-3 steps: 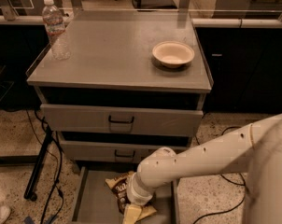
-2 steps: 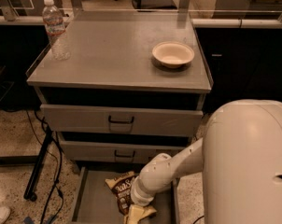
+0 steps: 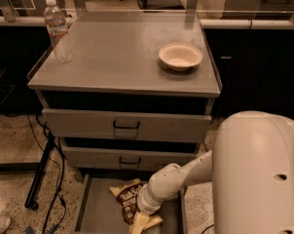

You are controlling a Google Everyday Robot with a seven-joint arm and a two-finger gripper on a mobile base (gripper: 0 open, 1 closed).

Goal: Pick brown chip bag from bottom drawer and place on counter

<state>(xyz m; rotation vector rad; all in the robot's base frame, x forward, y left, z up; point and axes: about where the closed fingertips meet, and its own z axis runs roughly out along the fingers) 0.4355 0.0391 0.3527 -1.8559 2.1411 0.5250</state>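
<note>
The arm is entering from the lower right. Its large white upper housing is filling the lower right corner, and the slimmer forearm is slanting down and to the left across the front of the cabinet. The wrist is bending downward at the end of the forearm, so the gripper is pointing down into the bottom drawer, near the middle of that drawer's width.

The gripper is sitting just at the lower right end of the brown chip bag and is overlapping it there. Whether the gripper is closed on the bag or merely resting against it cannot be told, because pale tan shapes at the gripper tip are merging with the bag's end.

The brown chip bag is lying flat on the floor of the bottom drawer, which is standing pulled out. The bag's white lettering is facing up.

The two upper drawers with black handles are sitting closed. On the counter, a shallow bowl is resting toward the right side and a water bottle is standing upright midway along the left edge, well apart from it.
</note>
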